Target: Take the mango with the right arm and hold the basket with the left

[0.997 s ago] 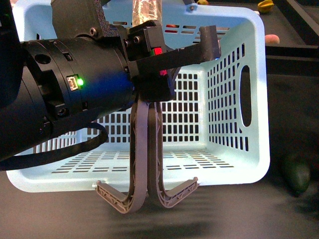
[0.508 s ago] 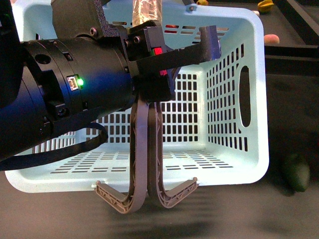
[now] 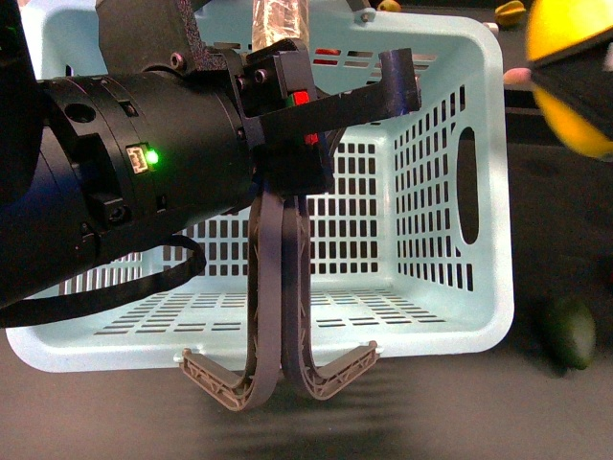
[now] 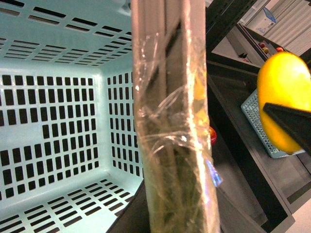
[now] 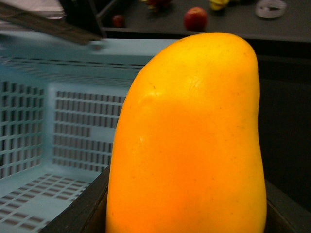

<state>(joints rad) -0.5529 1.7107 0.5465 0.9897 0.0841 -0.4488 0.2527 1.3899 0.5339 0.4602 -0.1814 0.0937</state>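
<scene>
Now the smooth yellow-orange oblong mango [image 3: 575, 91] has come into the front view at upper right, pinched between the fingers of your right gripper [image 5: 187, 218], outside the large light-blue slotted plastic basket [image 3: 436, 220], near its rim. Your left gripper [image 3: 287, 144] is pressed together on the two grey-brown swing handles [image 3: 278, 297]. I judge both parts done; only steady holding is left.
</scene>
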